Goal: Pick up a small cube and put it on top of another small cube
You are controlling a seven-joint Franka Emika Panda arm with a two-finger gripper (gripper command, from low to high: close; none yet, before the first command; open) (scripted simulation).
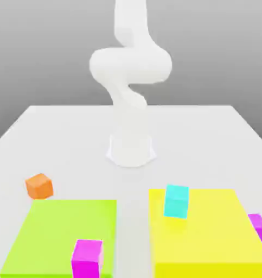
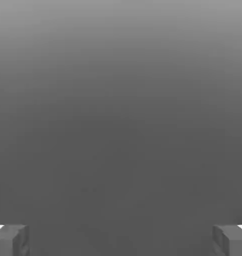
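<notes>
An orange cube [image 1: 39, 186] sits on the white table at the exterior view's left. A cyan cube [image 1: 177, 200] rests on the far part of a yellow pad [image 1: 214, 244]. One magenta cube [image 1: 87, 258] stands on the near edge of a green pad [image 1: 46, 233]. A second magenta cube [image 1: 258, 226] lies beside the yellow pad at the exterior view's right. In the hand view my gripper [image 2: 121, 241] is open, its grey fingertips [image 2: 10, 241] far apart, with nothing between them and only plain grey background beyond.
The white arm [image 1: 130, 70] rises from its base [image 1: 131, 151] at the table's middle and bends upward out of the picture. Bare white table [image 1: 73, 136] lies around the base and behind the pads.
</notes>
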